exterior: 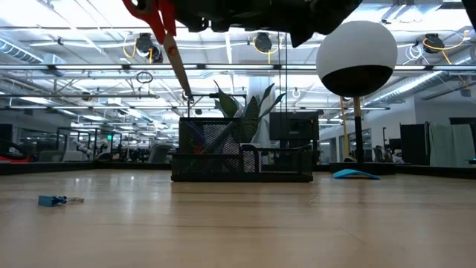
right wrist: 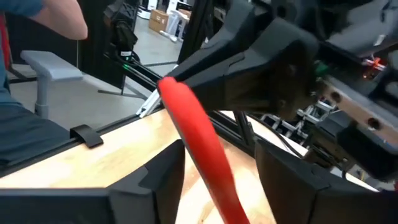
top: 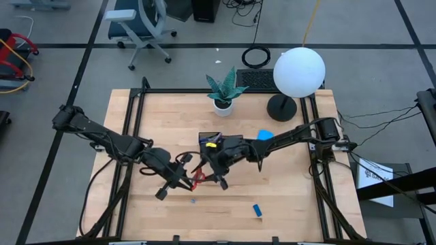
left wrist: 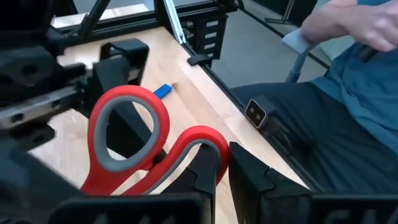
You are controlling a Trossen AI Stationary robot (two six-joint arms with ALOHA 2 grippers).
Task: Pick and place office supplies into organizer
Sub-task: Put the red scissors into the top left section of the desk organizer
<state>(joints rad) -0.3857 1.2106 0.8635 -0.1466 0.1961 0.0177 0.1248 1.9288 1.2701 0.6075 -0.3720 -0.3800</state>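
Observation:
The red-handled scissors [top: 198, 179] are lifted clear of the table between my two grippers. In the low view the scissors [exterior: 165, 33] hang handles up, with the blades slanting down. My left gripper [top: 185, 178] is shut on them. My right gripper [right wrist: 217, 186] is open, with its fingers on either side of a red handle [right wrist: 194, 143]; I cannot see that they touch it. The black organizer [exterior: 242, 152] stands behind, partly under my right arm in the high view [top: 208, 138]. A blue note pad [top: 265, 135] and a small blue block [top: 257, 209] lie on the table. My left gripper pinches the scissors by one red handle loop [left wrist: 205, 142], at its outer curve, between its two fingers. The other loop [left wrist: 127, 134] stands free beyond the fingers. The scissors are clear of the table, and the blades point down and away.
A potted plant [top: 225, 88] stands at the far edge. A white globe lamp [top: 300, 70] with a black round base [top: 281, 107] stands at the far right. A person in blue [left wrist: 373, 93] sits beyond the table's edge. The table's near part is open wood.

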